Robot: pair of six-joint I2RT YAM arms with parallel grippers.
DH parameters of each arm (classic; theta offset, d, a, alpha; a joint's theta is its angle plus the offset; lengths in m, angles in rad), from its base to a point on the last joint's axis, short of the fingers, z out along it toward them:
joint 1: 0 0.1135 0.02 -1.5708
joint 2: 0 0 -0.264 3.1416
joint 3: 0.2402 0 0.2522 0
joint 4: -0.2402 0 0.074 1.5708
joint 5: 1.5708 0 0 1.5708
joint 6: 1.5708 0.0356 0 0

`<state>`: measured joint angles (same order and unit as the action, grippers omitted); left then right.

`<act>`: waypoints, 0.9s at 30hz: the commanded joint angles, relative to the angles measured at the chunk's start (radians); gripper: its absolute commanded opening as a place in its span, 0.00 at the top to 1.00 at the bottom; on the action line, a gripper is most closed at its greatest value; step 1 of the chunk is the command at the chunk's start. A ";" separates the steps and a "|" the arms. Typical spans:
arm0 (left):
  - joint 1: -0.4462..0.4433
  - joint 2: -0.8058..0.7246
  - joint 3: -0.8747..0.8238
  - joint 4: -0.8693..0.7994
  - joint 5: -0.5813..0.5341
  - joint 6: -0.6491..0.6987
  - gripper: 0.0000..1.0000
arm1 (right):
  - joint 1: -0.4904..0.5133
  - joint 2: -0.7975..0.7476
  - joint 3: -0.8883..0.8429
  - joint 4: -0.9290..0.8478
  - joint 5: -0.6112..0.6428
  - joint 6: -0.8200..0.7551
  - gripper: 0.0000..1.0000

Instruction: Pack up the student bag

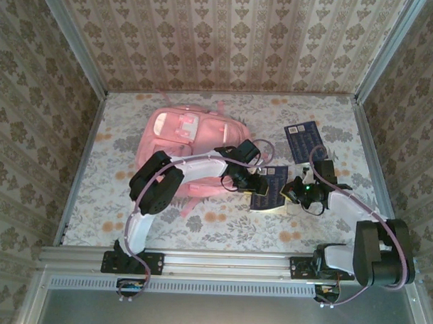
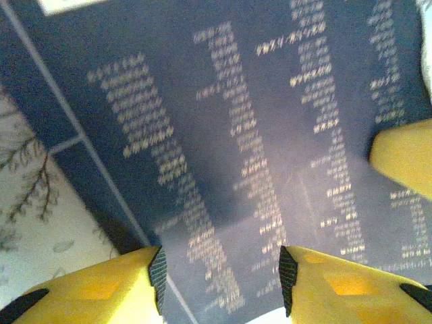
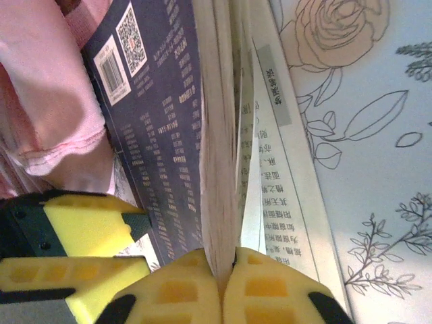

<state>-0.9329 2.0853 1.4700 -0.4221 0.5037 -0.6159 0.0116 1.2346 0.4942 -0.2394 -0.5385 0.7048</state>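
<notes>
The student bag (image 1: 182, 132) lies flat on the floral table (image 1: 115, 208), toward 11 o'clock from the table's middle, with its pockets facing up. The left arm reaches across the bag's lower half. In the right wrist view, pink fabric of the bag (image 3: 47, 101) lies at 9 o'clock of the book cover.

A navy book (image 1: 269, 184) sits just at 3 o'clock of the bag's lower edge, between the 2 grippers. The right gripper (image 3: 223, 270) is clamped on this book's fanned pages. Its yellow fingers are pressed together with the paper edge pinched between them, the navy back cover with barcode and QR code at 10 o'clock and a printed page at 2 o'clock. From above, the right gripper (image 1: 295, 189) meets the book at its 3 o'clock side.

The left gripper (image 2: 223, 270) hovers over the navy cover (image 2: 223, 135) with its jaws apart – nothing sits between the black pads (image 2: 157, 275). From above, the left gripper (image 1: 253, 183) is at the book's 9 o'clock edge.

A 2nd navy book (image 1: 305, 141) lies closed at 2 o'clock of the table's middle, apart from the 1st
</notes>
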 commanded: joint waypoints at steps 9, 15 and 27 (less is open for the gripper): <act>0.068 -0.307 0.028 -0.097 -0.007 0.035 0.40 | 0.006 -0.251 0.100 -0.114 0.089 -0.025 1.00; 0.162 -0.374 0.001 -0.090 0.010 0.014 0.36 | 0.005 -0.336 0.145 -0.044 0.022 -0.024 1.00; 0.212 -0.323 -0.037 0.089 0.172 -0.105 0.31 | 0.016 -0.335 0.139 0.338 -0.264 0.147 1.00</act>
<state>-0.7200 1.7325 1.4403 -0.4034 0.6022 -0.6781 0.0181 0.9062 0.6224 -0.0696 -0.6945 0.7891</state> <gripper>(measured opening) 0.691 0.065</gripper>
